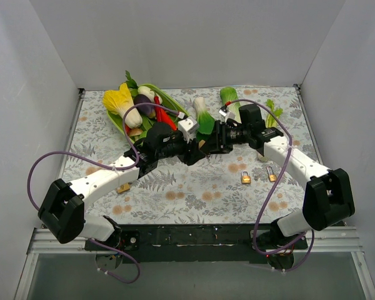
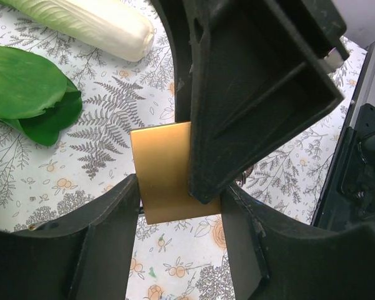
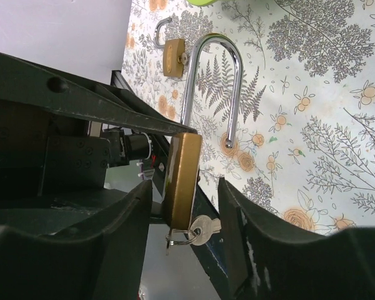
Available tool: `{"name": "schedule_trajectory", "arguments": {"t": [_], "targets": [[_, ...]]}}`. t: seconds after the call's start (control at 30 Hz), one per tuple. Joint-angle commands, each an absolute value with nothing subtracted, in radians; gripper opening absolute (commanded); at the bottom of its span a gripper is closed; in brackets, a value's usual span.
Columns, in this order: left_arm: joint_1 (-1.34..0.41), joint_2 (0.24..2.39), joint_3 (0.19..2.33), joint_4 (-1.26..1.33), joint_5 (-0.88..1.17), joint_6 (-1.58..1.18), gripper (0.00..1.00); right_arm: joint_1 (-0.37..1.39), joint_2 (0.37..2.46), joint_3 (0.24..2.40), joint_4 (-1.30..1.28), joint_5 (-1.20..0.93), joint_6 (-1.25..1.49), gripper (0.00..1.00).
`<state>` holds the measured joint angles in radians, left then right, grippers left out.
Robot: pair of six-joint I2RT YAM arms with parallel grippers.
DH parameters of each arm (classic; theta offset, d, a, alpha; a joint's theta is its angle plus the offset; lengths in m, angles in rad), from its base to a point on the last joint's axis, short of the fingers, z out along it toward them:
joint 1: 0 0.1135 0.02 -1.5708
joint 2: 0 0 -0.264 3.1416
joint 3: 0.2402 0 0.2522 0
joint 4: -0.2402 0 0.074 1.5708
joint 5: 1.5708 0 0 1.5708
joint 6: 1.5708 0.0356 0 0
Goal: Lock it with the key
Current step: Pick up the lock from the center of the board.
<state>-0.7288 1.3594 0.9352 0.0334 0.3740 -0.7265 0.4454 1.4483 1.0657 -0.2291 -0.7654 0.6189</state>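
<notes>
A brass padlock (image 3: 182,178) with an open chrome shackle (image 3: 212,47) hangs in mid-air above the floral tablecloth, a key (image 3: 204,228) on a ring in its bottom. In the left wrist view its flat face (image 2: 165,181) spans the gap between my left fingers. My left gripper (image 2: 178,190) is shut on the padlock body. My right gripper (image 3: 186,187) is open, its fingers on either side of the padlock's key end with gaps on both sides. In the top view the left gripper (image 1: 192,153) and the right gripper (image 1: 210,145) meet at the table's middle.
Two more small padlocks (image 1: 245,177) (image 1: 271,174) lie right of centre. A brass item (image 1: 123,187) lies under the left arm. A green tray (image 1: 115,120) of vegetables and loose greens (image 1: 203,115) stand behind.
</notes>
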Motion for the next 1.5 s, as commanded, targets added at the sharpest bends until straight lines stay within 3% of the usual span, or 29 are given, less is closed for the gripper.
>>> {"name": "schedule_trajectory", "arguments": {"t": [0.0, 0.1, 0.13, 0.17, 0.23, 0.3, 0.4, 0.47, 0.63, 0.83, 1.2, 1.47], "targets": [[-0.738, 1.312, 0.969, 0.143, 0.383, -0.732, 0.00, 0.454, 1.470, 1.088, -0.196, -0.776, 0.601, 0.50], [-0.742, 1.312, 0.973, 0.143, 0.382, -0.729, 0.00, 0.454, 1.476, 1.092, -0.189, -0.787, 0.601, 0.30], [-0.742, 1.313, 0.976, 0.134, 0.382, -0.726, 0.00, 0.454, 1.476, 1.091, -0.187, -0.790, 0.601, 0.09], [-0.742, 1.313, 0.986, 0.120, 0.387, -0.712, 0.00, 0.454, 1.476, 1.089, -0.183, -0.795, 0.601, 0.02], [-0.741, 1.310, 1.018, 0.007, 0.446, -0.666, 0.23, 0.449, 1.468, 1.100, -0.184, -0.813, 0.580, 0.01], [-0.723, 1.287, 1.043, -0.090, 0.509, -0.602, 0.58, 0.433, 1.457, 1.112, -0.202, -0.836, 0.563, 0.01], [-0.631, 1.212, 1.026, -0.228, 0.615, -0.513, 0.83, 0.414, 1.440, 1.111, -0.231, -0.890, 0.497, 0.01], [-0.533, 1.180, 1.023, -0.311, 0.669, -0.457, 0.89, 0.413, 1.428, 1.098, -0.267, -0.941, 0.456, 0.01], [-0.457, 1.183, 1.089, -0.616, 0.788, -0.062, 0.88, 0.425, 1.397, 1.083, -0.348, -1.038, 0.365, 0.01], [-0.456, 1.169, 1.034, -0.670, 0.874, 0.170, 0.85, 0.486, 1.388, 1.091, -0.416, -1.098, 0.276, 0.01], [-0.649, 1.197, 0.970, -0.630, 0.749, 0.294, 0.74, 0.560, 1.399, 1.097, -0.377, -1.131, 0.319, 0.01], [-0.732, 1.213, 0.940, -0.601, 0.655, 0.301, 0.57, 0.575, 1.399, 1.089, -0.383, -1.138, 0.325, 0.01]]}}
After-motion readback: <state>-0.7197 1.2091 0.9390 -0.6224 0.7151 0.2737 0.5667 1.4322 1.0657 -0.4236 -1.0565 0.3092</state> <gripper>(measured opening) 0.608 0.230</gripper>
